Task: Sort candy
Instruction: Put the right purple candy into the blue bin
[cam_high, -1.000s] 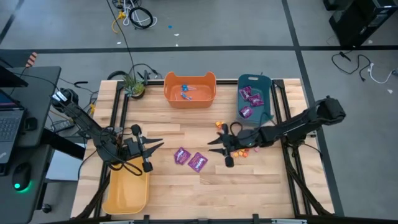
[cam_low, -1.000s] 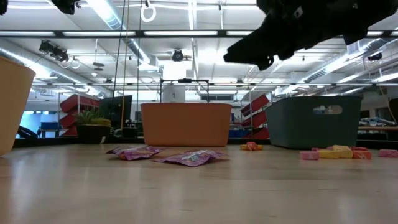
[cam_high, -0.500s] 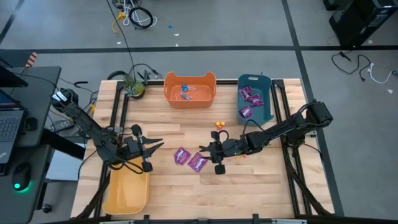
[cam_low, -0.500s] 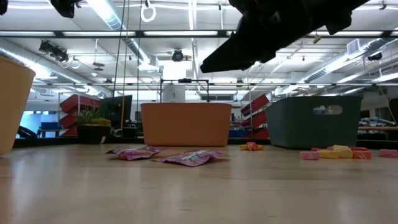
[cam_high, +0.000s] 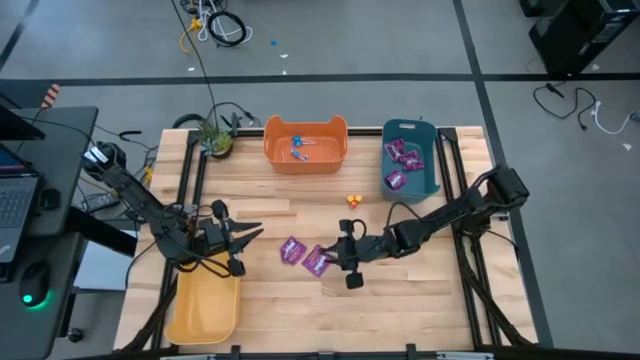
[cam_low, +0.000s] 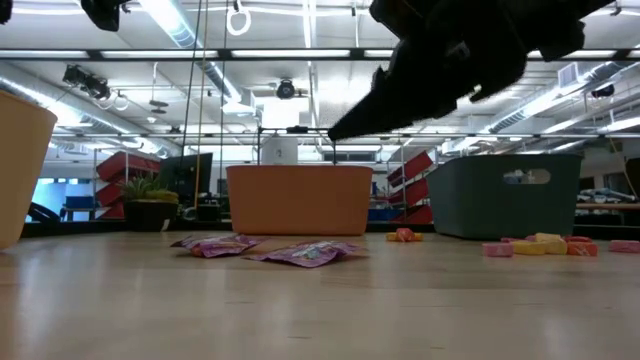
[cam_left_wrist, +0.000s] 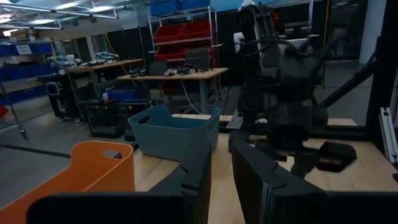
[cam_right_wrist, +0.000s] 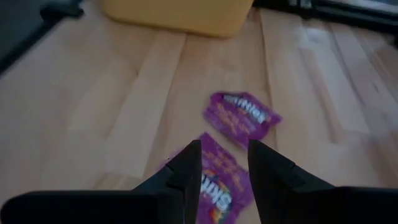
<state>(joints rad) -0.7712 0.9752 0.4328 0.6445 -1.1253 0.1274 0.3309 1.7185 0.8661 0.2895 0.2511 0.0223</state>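
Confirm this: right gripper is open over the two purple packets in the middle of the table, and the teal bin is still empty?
Not quite. The teal bin already holds purple packets, as the high view shows. The rest stands: the right gripper is open above the two purple packets on the table.

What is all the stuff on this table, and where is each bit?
Purple packets: two, shiny purple, mid-table, apart from the bins.
Purple packets in teal bin: about three.
Teal bin: one, far right.
Orange bin: one, far middle, with blue-wrapped lollipops inside.
Yellow bin: one, near left corner.
Small candies: a few, orange and yellow, by the teal bin.
Potted plant: one, green, far left corner.
Left gripper: waiting above the yellow bin.
Right gripper: fingers open, over the nearer purple packet.
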